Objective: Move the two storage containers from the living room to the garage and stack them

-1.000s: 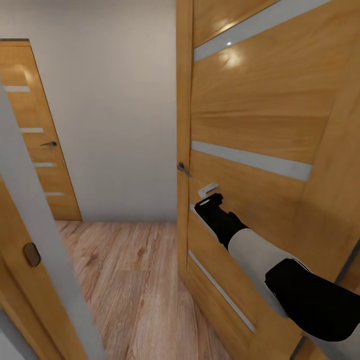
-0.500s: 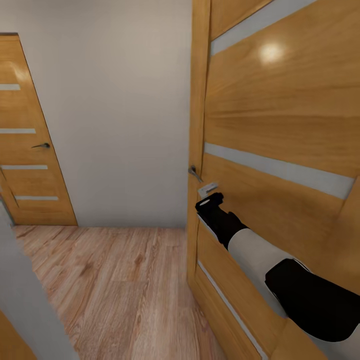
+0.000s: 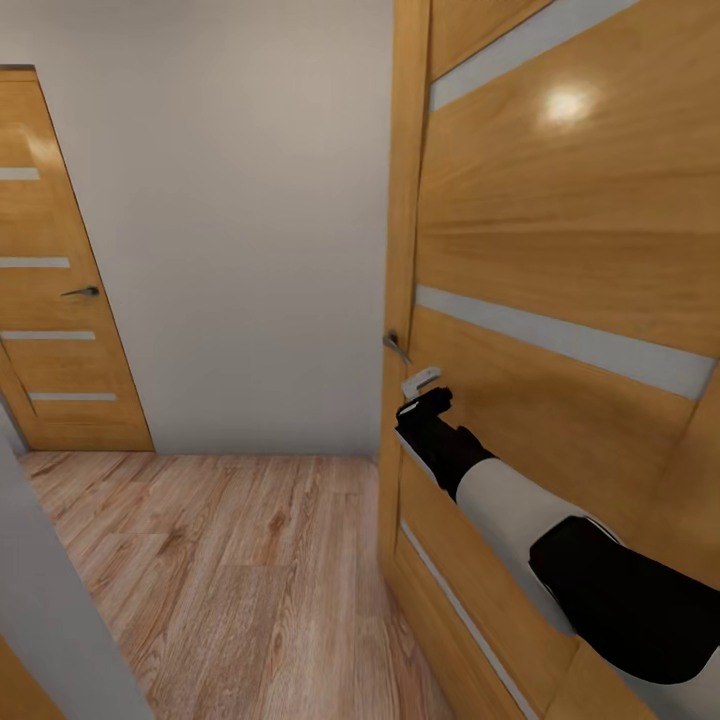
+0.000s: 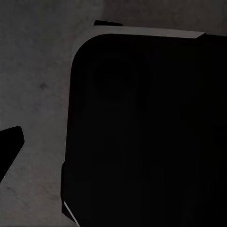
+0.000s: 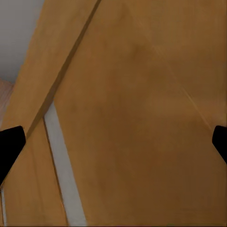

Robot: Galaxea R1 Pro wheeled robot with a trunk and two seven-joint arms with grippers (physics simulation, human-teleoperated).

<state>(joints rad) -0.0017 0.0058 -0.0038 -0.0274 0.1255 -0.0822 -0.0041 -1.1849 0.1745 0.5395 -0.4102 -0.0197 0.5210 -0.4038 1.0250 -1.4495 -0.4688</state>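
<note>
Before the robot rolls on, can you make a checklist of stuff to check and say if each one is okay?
1. Orange-brown wooden door with pale stripes swung open: ok, its edge stands free beside the gap.
2. Right claw empty: ok, both tips spread, only door between them.
3. Right claw away from the door: cannot tell, it sits very near the panel.
4. Light wood-plank floor ahead free of obstacles: ok.
5. Left claw state: cannot tell, too dark.
6. Red-orange bins carried: not ok.
</note>
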